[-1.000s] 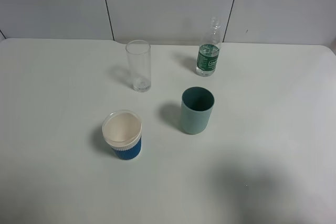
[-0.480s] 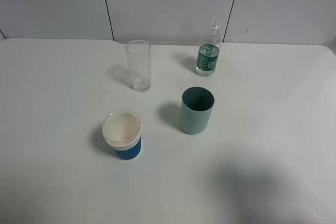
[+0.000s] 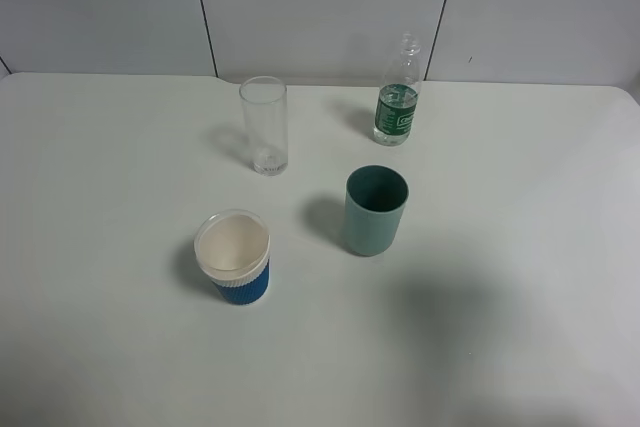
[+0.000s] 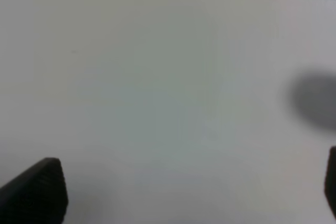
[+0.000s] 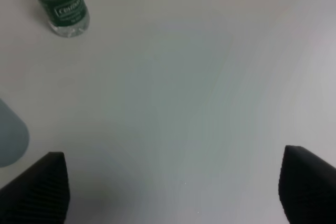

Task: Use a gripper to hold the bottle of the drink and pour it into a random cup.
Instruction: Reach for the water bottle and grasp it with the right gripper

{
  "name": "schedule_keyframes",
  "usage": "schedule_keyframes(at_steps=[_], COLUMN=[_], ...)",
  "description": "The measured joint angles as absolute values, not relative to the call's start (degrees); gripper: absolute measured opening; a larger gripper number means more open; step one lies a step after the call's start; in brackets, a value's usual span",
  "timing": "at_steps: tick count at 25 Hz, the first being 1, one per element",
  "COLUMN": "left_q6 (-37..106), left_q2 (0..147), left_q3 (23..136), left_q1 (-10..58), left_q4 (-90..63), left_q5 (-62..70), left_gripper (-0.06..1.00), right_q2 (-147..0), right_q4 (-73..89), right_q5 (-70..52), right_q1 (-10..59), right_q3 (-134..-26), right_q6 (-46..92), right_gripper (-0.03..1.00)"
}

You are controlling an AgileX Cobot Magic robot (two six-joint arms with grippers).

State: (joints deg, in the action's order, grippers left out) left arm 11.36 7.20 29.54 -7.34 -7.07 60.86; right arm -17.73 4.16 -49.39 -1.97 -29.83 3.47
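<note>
The small clear bottle point(image 3: 398, 107) with a green label stands upright at the back of the white table point(image 3: 120, 197), right of centre; it also shows in the right wrist view point(image 5: 60, 4). The tall clear glass point(image 3: 264, 125) stands to its left. Neither gripper shows in the exterior high view. In the right wrist view my right gripper point(image 5: 173, 187) is open and empty over bare table, well short of the bottle. In the left wrist view my left gripper point(image 4: 184, 190) is open and empty over bare table.
A teal opaque cup point(image 3: 375, 210) stands in front of the bottle; its edge shows in the right wrist view point(image 5: 10, 137). A blue ribbed cup with a white rim point(image 3: 233, 256) stands front left. A grey panelled wall point(image 3: 320, 7) backs the table.
The objects have not moved. The soft shadow on the table at the front right has shifted slightly up toward the cups.
</note>
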Motion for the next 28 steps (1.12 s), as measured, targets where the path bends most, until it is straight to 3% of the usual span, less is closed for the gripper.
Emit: schedule_keyframes(at_steps=[28], left_q6=[11.36], left_q2=[7.20], left_q3=[29.54], left_q1=[-7.34], left_q4=[-7.07], left_q5=[60.86], left_gripper=[0.99], right_q2=[-52.90], right_q4=[4.36], right_q5=[-25.34], right_q1=[-0.86], right_q3=[-29.89], right_q6=[9.07], right_gripper=[0.79])
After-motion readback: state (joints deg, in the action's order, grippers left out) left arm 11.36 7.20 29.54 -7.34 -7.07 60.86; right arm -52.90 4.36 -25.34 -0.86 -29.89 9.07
